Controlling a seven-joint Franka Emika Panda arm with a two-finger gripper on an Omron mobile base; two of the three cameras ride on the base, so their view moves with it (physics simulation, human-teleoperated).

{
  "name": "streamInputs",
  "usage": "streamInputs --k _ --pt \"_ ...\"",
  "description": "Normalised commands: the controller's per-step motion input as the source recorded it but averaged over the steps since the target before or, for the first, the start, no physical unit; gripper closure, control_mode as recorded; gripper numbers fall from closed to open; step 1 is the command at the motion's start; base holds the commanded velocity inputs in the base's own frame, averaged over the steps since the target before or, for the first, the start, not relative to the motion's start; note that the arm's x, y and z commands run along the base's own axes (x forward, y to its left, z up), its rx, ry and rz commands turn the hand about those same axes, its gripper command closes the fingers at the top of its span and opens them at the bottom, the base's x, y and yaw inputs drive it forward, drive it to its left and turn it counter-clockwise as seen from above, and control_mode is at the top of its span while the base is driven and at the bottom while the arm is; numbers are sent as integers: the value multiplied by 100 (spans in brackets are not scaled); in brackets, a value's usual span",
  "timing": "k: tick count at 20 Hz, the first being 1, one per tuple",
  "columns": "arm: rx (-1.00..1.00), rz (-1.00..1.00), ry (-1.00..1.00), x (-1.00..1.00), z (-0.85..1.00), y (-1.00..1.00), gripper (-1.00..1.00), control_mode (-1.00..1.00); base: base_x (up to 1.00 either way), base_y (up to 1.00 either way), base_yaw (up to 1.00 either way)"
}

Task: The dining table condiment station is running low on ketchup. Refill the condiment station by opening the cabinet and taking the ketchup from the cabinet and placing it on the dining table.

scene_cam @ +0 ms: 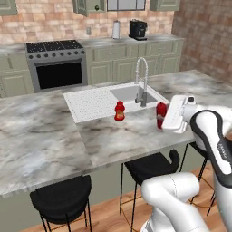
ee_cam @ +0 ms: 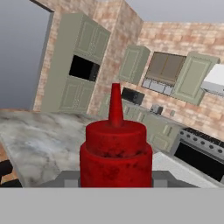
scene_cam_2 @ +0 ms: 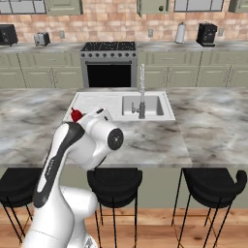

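My gripper is shut on the ketchup, a red squeeze bottle with a pointed cap. I hold it upright at the dining table, over the marbled top just right of the sink. From these views I cannot tell whether its base touches the stone. The hand view has the ketchup close up between my fingers. In the right base view my arm covers most of the ketchup. On the back wall hangs the sage-green cabinet, its door looking swung outward.
A second red bottle stands on the marbled top just in front of the white drainboard, left of the tall chrome tap. Black stools line the table's near edge. A black stove, a coffee machine and a toaster sit along the back counter.
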Motion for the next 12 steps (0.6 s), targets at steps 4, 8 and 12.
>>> streamInputs --k 4,8,12 --pt "0 3 -3 49 -57 17 100 -100 0 0 0" --pt "1 7 1 51 -50 5 100 -100 0 0 0" --pt "0 6 5 59 -42 8 100 -100 0 0 0"
